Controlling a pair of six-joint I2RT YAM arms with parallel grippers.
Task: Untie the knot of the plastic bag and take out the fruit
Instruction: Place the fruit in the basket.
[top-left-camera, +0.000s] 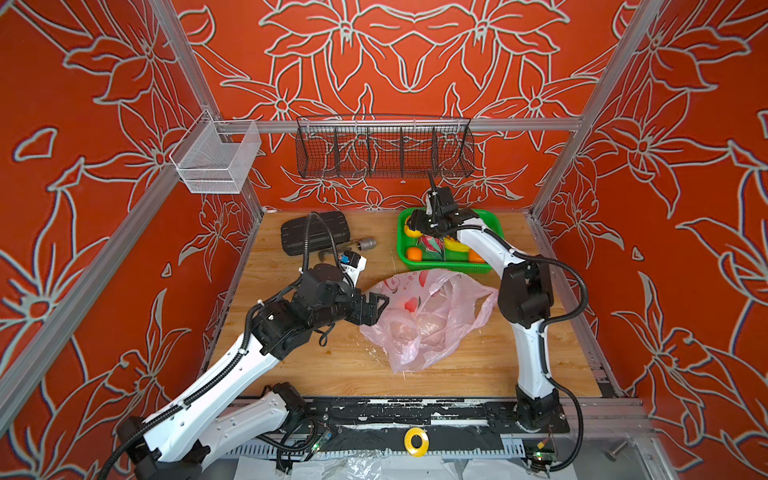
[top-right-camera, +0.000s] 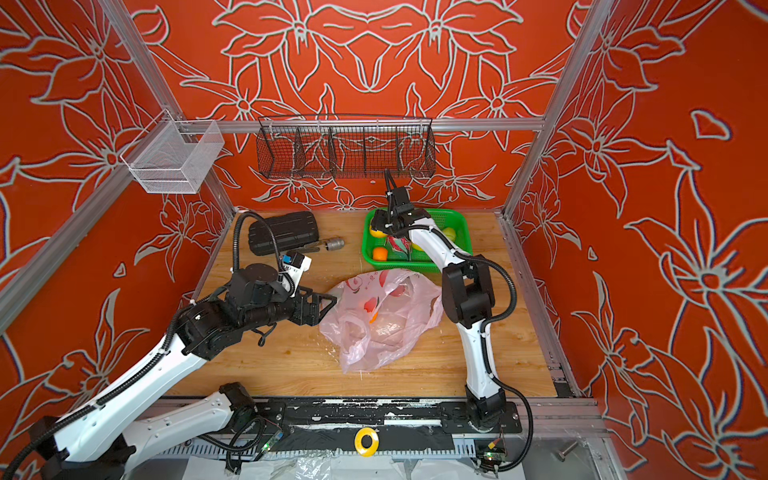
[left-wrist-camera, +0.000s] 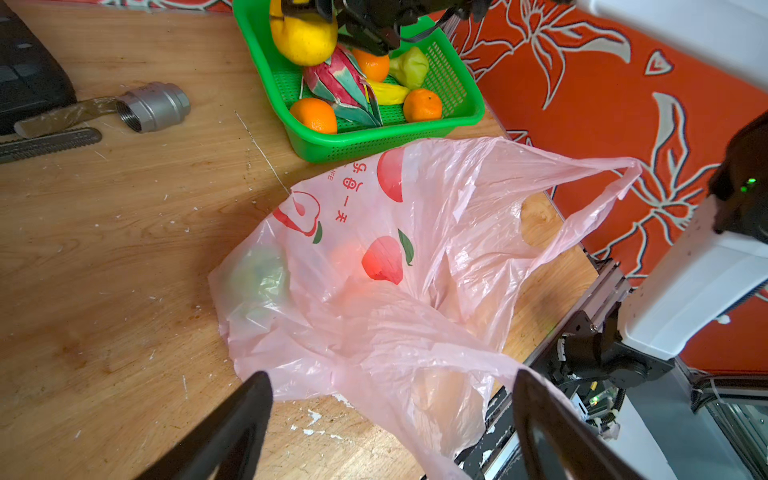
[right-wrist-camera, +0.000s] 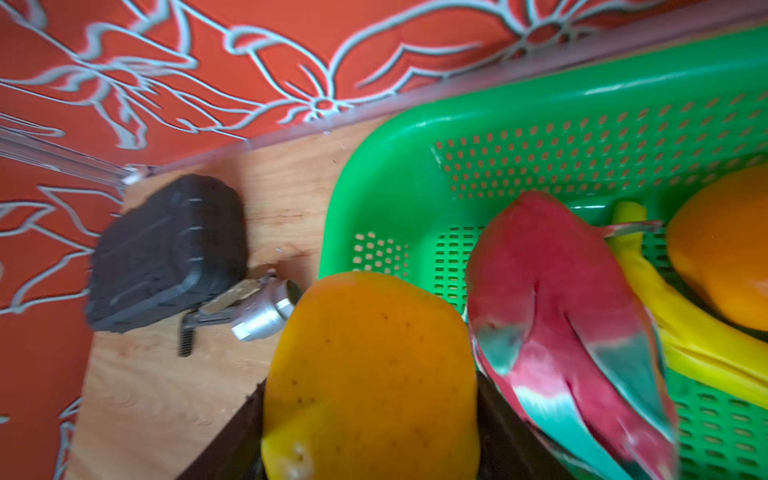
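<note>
Your right hand (top-left-camera: 417, 226) is pinching the yellow fruit (right-wrist-camera: 370, 374) between its fingers, above the corner of the green basket (left-wrist-camera: 374, 143) nearest the black case (top-left-camera: 313, 237). I judge it is there to drop the fruit in with the rest. The basket already holds the dragon fruit (left-wrist-camera: 340, 83), three oranges (left-wrist-camera: 314, 114), a pale green fruit (left-wrist-camera: 411, 66) and the banana (left-wrist-camera: 384, 92). Your left hand (left-wrist-camera: 392, 380) is spread wide and holds nothing. It sits low at the left edge of the plastic bag (left-wrist-camera: 374, 311), probably to steady or lift the film for the next reach. The bag lies slack on the bench (left-wrist-camera: 104, 249), just beside the basket. No knot shows, since its loop handles (left-wrist-camera: 582, 199) lie loose and apart, so the mouth looks free. Through the pink film you can see a greenish fruit (left-wrist-camera: 259, 274). There may also be an orange one deeper in, though the crinkled plastic blurs it too much to be sure.
</note>
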